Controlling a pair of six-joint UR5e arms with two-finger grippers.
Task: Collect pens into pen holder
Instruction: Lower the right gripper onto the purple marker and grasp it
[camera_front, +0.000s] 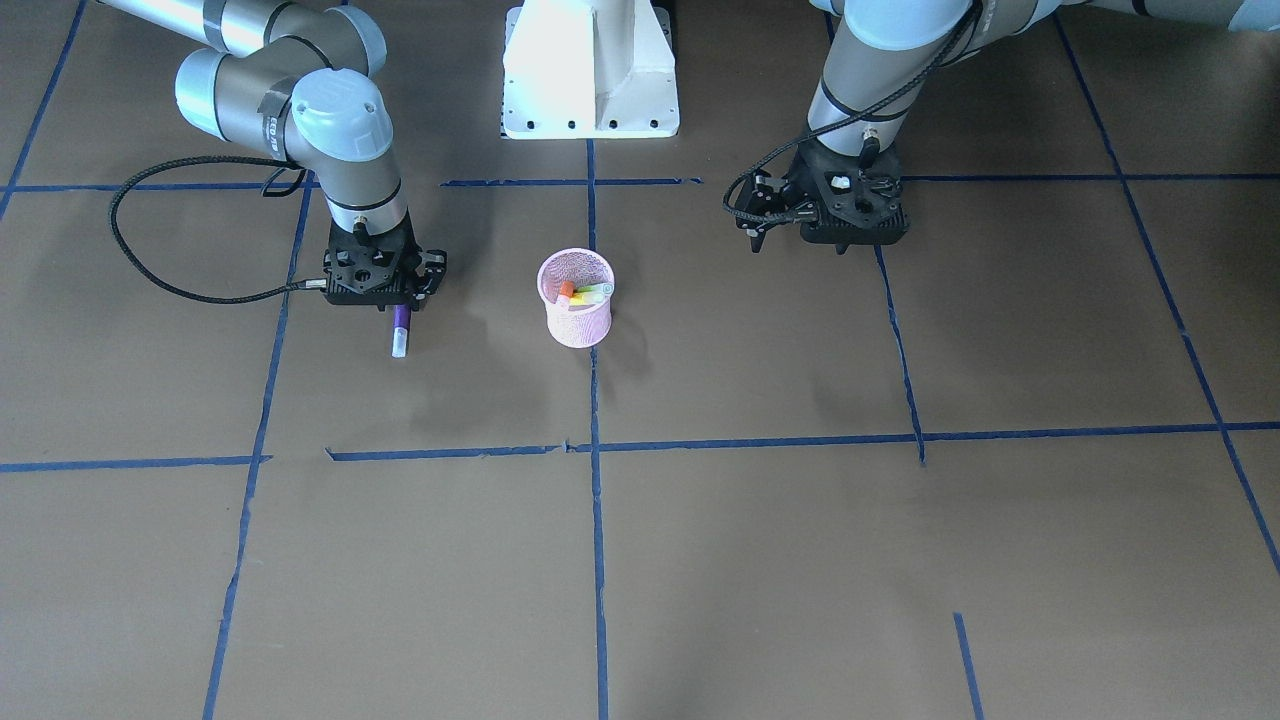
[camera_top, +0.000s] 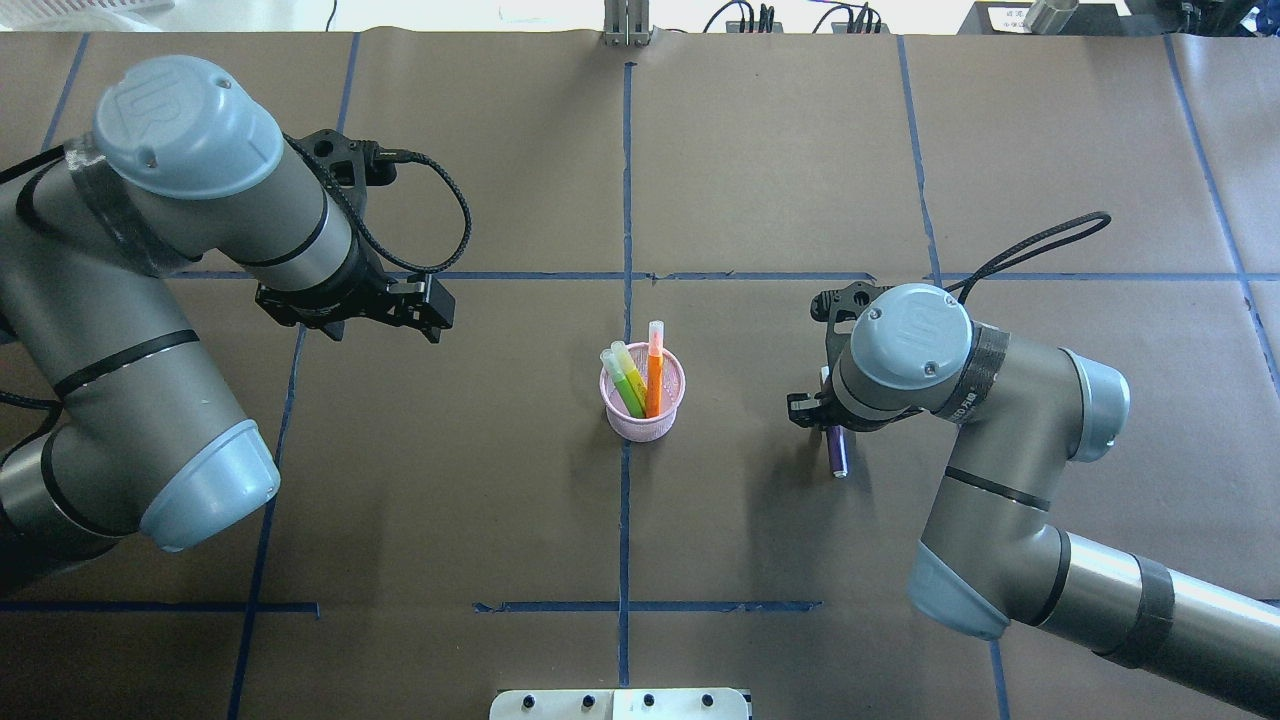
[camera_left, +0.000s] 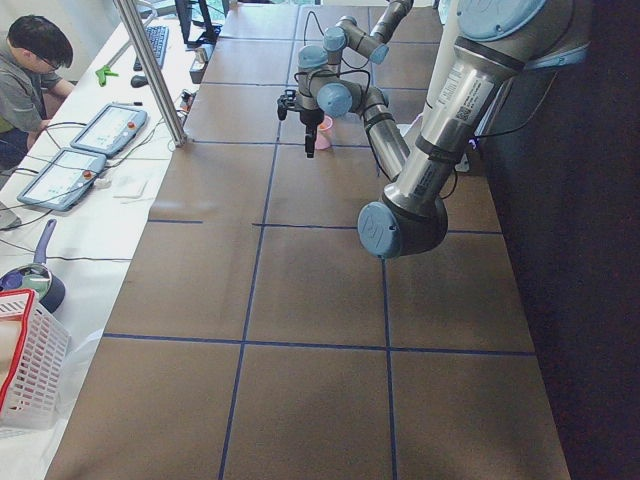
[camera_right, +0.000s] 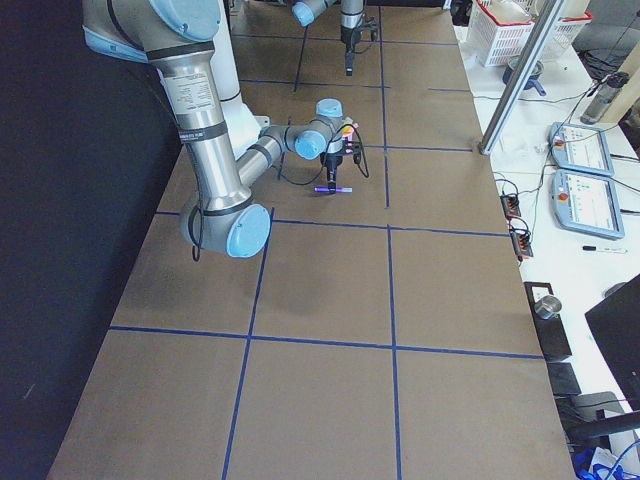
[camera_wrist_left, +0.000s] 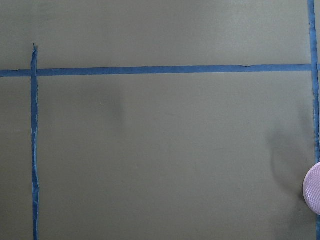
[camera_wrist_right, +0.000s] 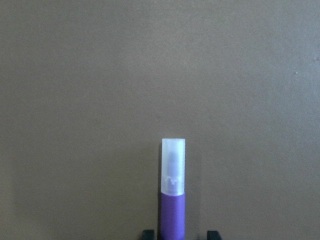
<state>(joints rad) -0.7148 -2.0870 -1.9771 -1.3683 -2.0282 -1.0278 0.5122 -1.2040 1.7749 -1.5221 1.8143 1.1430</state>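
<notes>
The pink mesh pen holder (camera_top: 641, 424) (camera_front: 578, 322) stands upright at the table's middle. An orange pen (camera_top: 655, 372), a green pen (camera_top: 632, 397) and a yellow pen (camera_top: 627, 362) lean inside it. A purple pen (camera_front: 400, 328) (camera_wrist_right: 173, 210) with a pale cap lies flat under my right gripper (camera_front: 398, 304) (camera_wrist_right: 180, 234). Its fingertips (camera_wrist_right: 148, 234) stand on either side of the pen with small gaps, so it is open. My left gripper (camera_front: 830, 215) hangs on the holder's other side. Its fingers are hidden, and its wrist view shows only the holder's edge (camera_wrist_left: 314, 195).
Blue tape lines (camera_front: 596, 445) divide the brown table. The white robot base (camera_front: 590, 70) stands at the robot's edge. In the left side view a person (camera_left: 25, 70) sits at a desk with pendants (camera_left: 85, 150), near a white basket (camera_left: 25, 365).
</notes>
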